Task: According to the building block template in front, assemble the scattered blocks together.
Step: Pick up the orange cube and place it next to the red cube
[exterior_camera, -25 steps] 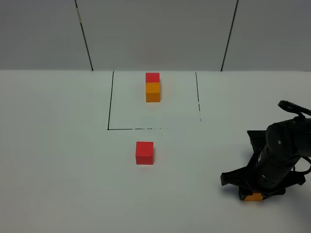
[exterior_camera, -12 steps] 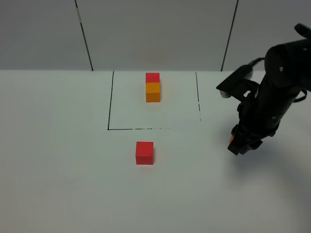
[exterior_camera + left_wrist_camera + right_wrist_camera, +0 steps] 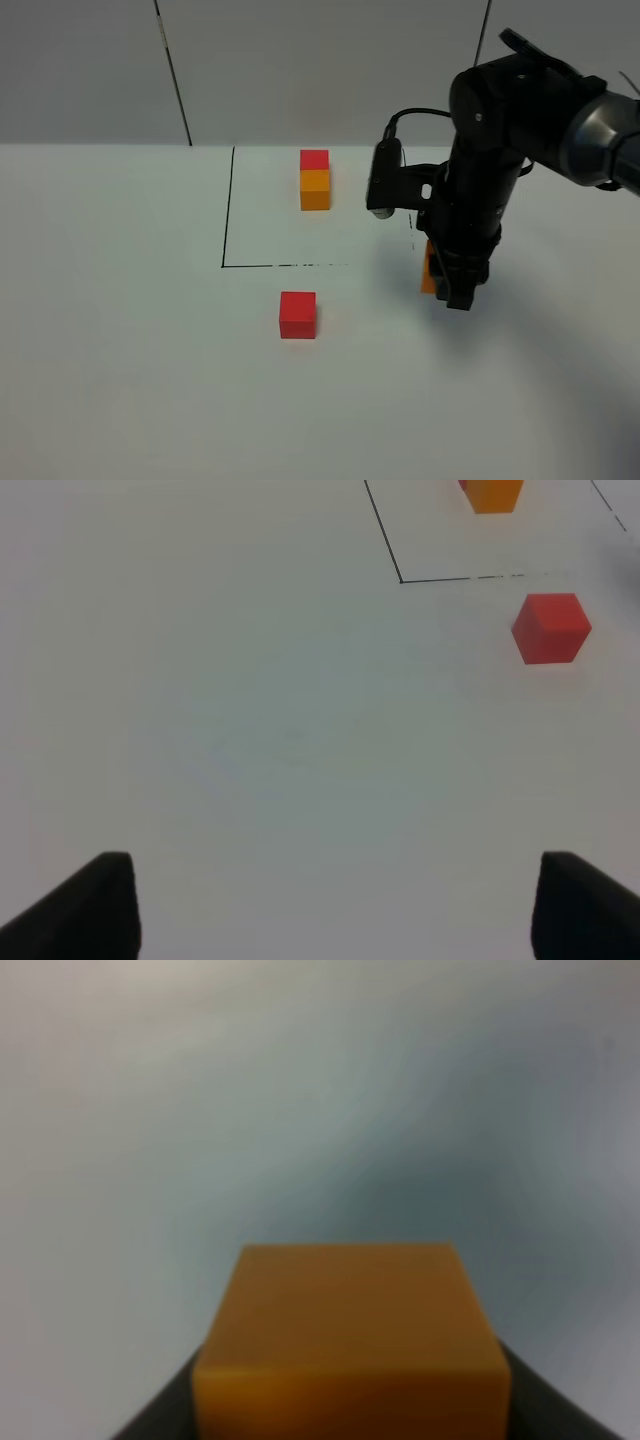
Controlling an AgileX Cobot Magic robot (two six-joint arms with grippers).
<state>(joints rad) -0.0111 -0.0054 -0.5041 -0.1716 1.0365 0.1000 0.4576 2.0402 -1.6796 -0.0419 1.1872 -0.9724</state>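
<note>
The loose orange cube (image 3: 428, 270) is clamped between the fingers of the right gripper (image 3: 450, 287) and hangs above the white table (image 3: 120, 350), near the right front corner of the black drawn square (image 3: 226, 220). The loose red cube (image 3: 297, 314) sits on the table just in front of that square's front line, well apart from the orange cube. Inside the square stands the template pair (image 3: 314, 180), red behind orange. The left gripper (image 3: 340, 910) is spread wide, holding nothing.

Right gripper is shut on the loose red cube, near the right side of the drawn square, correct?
No: the right gripper is shut on the loose orange cube, near the right side of the drawn square; the right wrist view shows it. The red cube lies free.
</note>
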